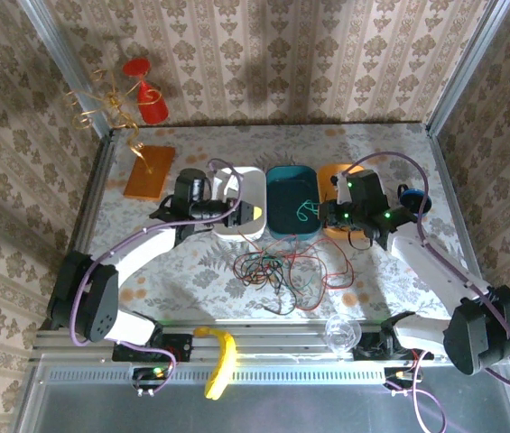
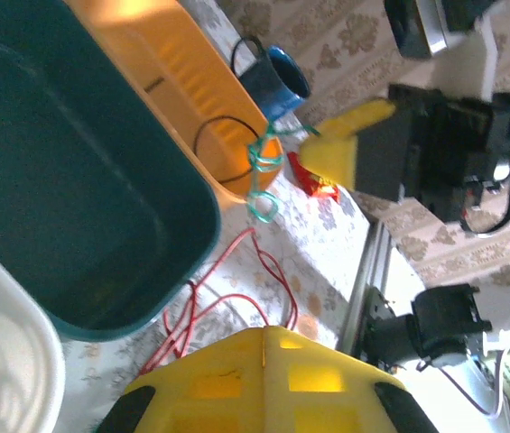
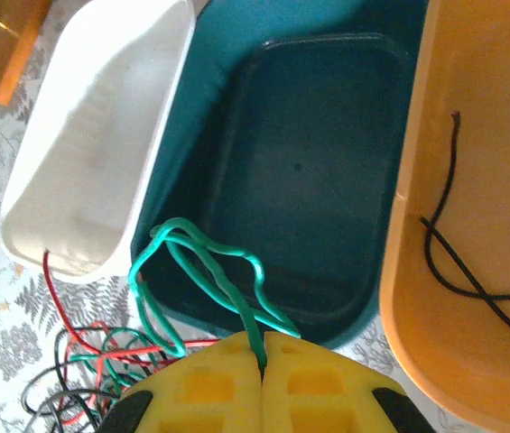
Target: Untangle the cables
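Observation:
The cables (image 1: pixel 277 271) lie as a tangle of red, green and black wires on the floral cloth in front of three trays. My right gripper (image 3: pixel 262 350) is shut on a green cable (image 3: pixel 202 263), whose loops hang over the near rim of the teal tray (image 3: pixel 327 54). From the left wrist, that gripper's yellow finger (image 2: pixel 349 137) holds the green cable (image 2: pixel 259 171) above the table. A black cable (image 3: pixel 458 266) lies in the orange tray (image 3: pixel 498 99). My left gripper (image 2: pixel 264 332) is shut by the white tray (image 1: pixel 253 191). Red cable (image 2: pixel 236 293) runs under its tips, with no strand visible in the seam.
A blue mug (image 1: pixel 413 198) stands right of the orange tray (image 1: pixel 330 173). An orange board (image 1: pixel 149 171) lies at the back left. A yellow piece (image 1: pixel 223 361) and a clear cup (image 1: pixel 338 332) sit at the front rail. Wallpapered walls and metal posts enclose the table.

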Robot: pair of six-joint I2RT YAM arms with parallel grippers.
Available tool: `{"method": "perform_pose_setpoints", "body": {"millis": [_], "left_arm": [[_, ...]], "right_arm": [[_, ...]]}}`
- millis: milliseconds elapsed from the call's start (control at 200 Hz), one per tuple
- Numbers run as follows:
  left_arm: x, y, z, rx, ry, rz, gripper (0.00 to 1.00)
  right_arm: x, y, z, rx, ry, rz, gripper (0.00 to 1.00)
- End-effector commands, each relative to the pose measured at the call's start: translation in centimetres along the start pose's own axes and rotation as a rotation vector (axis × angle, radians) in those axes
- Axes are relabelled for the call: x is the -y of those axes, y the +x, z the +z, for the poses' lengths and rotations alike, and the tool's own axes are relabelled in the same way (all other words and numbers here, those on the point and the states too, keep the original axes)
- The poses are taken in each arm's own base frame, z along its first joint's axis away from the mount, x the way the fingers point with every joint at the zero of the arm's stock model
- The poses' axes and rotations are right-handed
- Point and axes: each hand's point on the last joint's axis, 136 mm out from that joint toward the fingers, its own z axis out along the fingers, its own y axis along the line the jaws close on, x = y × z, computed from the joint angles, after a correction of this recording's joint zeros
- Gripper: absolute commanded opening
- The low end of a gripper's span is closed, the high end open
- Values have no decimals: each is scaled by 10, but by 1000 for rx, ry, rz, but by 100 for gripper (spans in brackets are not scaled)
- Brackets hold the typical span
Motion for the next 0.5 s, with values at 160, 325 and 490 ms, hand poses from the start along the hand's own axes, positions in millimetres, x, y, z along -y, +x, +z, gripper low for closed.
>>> {"method": "perform_pose_setpoints", "body": {"millis": [160,325,490], "left_arm": [[34,1,27,-96,50,149,36],[39,7,57,-143,79,173,61],[29,1,73,-139,55,180,65]], "right_arm": [[-18,6,-10,-7,-88,-28,0],[-41,1,-10,-7,-195,-16,0],[-56,-4,-12,1,-260,-7,0]]}}
